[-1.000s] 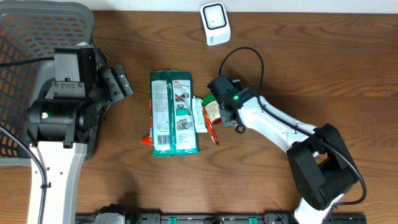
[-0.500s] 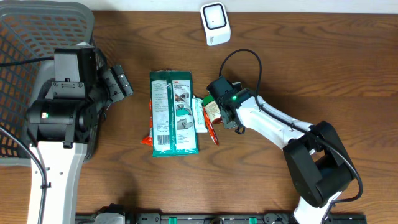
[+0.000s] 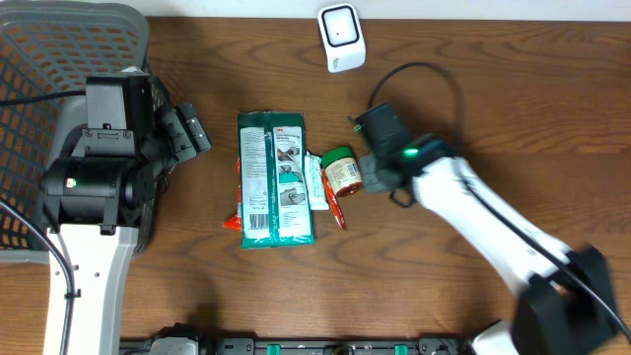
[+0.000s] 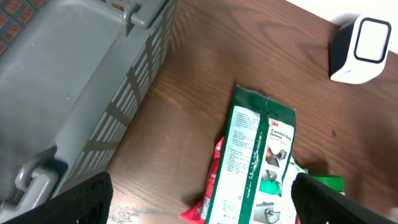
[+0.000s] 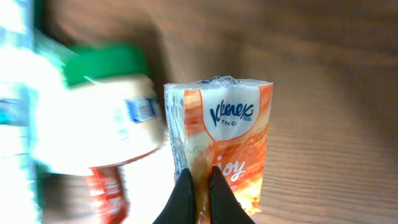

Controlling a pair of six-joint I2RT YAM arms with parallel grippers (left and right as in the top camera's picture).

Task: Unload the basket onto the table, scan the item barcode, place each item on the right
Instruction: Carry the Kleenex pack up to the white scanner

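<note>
Wooden table (image 3: 513, 99) carries the scanner (image 3: 341, 36) at its far edge. Right gripper (image 5: 199, 186) pinches a Kleenex pack (image 5: 217, 137) beside the jar (image 5: 99, 137); left gripper (image 3: 195, 130) is spread, empty. Grasp looks done; showing the barcode to the scanner is left.

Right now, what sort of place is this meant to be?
Probably a mock shop checkout on a wooden table: a white barcode scanner, a grey shopping basket, and groceries such as a green packet and a Kleenex tissue pack.
</note>
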